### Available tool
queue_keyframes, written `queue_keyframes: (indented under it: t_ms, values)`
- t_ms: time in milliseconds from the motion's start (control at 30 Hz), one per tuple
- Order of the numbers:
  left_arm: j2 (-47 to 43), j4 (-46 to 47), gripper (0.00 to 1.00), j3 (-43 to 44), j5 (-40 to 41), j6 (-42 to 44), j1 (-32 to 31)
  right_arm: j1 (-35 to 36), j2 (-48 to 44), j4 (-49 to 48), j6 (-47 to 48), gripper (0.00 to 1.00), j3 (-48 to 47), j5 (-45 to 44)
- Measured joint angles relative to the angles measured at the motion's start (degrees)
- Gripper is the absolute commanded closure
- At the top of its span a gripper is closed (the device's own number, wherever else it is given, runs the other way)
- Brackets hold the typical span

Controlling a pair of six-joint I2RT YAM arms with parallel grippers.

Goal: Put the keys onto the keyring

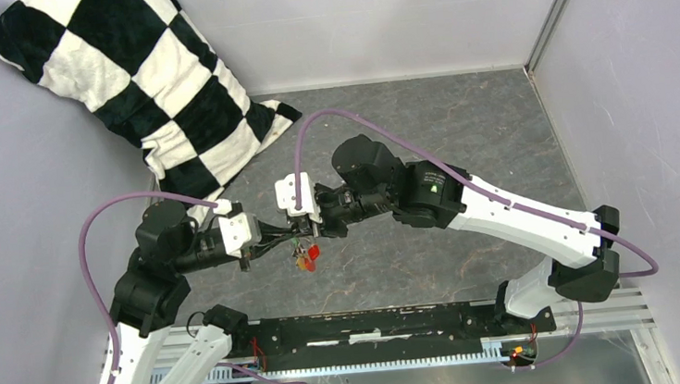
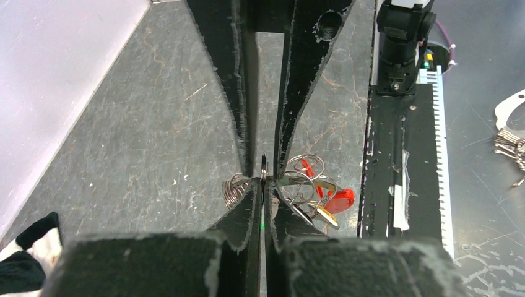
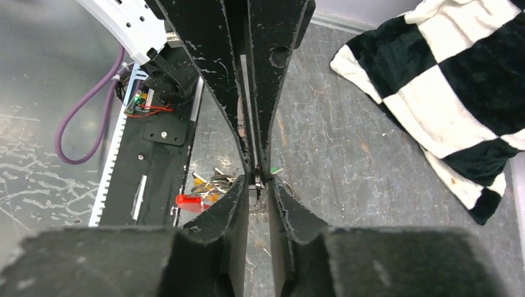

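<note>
My two grippers meet tip to tip above the table. My left gripper (image 1: 277, 237) (image 2: 263, 183) is shut on the keyring (image 2: 236, 189), whose silver coil sticks out left of its fingertips. More wire loops (image 2: 304, 176) hang to the right, carrying the red key (image 2: 339, 200) and the yellow key (image 2: 326, 216). My right gripper (image 1: 307, 229) (image 3: 257, 182) is shut on a thin metal piece, and a sliver of the green key (image 3: 276, 170) shows beside its tips. The red key (image 3: 188, 201) (image 1: 312, 251) and yellow key (image 3: 210, 197) dangle below.
A black-and-white checkered pillow (image 1: 151, 88) (image 3: 452, 93) lies at the back left. The black base rail (image 1: 376, 330) (image 2: 402, 154) runs along the near edge. Grey walls (image 1: 642, 82) close in the marbled table (image 1: 460, 116). Another bunch of metal rings (image 2: 511, 145) lies beyond the rail.
</note>
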State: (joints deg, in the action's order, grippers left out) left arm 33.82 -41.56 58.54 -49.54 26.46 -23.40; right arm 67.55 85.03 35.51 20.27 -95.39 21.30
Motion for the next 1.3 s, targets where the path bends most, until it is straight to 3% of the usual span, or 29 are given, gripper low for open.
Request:
queue_keyframes:
  t_ms: [100, 233, 267, 333, 400, 600, 800, 1100, 1300]
  values:
    - [0.0, -0.2, 0.98, 0.0, 0.3, 0.1, 0.0, 0.2, 0.1, 0.2, -0.1, 0.85, -0.2, -0.7]
    - [0.0, -0.4, 0.97, 0.0, 0.3, 0.9, 0.0, 0.4, 0.2, 0.4, 0.0, 0.99, -0.2, -0.9]
    - [0.0, -0.7, 0.93, 0.0, 0.2, 1.1, 0.0, 0.4, 0.3, 0.5, 0.0, 0.99, -0.2, -1.0]
    - [0.0, -1.0, 0.74, 0.0, 0.2, 1.2, 0.0, 0.4, 0.5, 0.7, 0.0, 1.0, -0.3, -1.0]
    - [-0.1, -1.4, 0.64, 0.0, 0.2, 1.7, 0.1, 0.4, 0.6, 0.9, 0.0, 1.0, -0.3, -1.1]
    - [-1.9, -1.6, 0.61, 0.0, -1.2, 3.1, 0.0, -1.0, -1.4, -4.0, -1.2, 1.0, 3.5, 0.7]
    - [-2.9, -4.2, 0.62, 1.0, -3.6, 5.3, 0.0, -4.7, -13.2, -25.8, -10.0, 0.99, 25.5, 6.6]
    - [-3.7, -5.4, 0.61, 1.6, -3.3, 7.8, 0.0, -5.0, -17.9, -59.2, -24.8, 1.0, 42.3, 10.0]
    - [-4.3, -3.3, 0.6, 1.6, -3.3, 7.6, 0.0, -5.0, -17.6, -75.9, -33.7, 0.99, 48.2, 9.9]
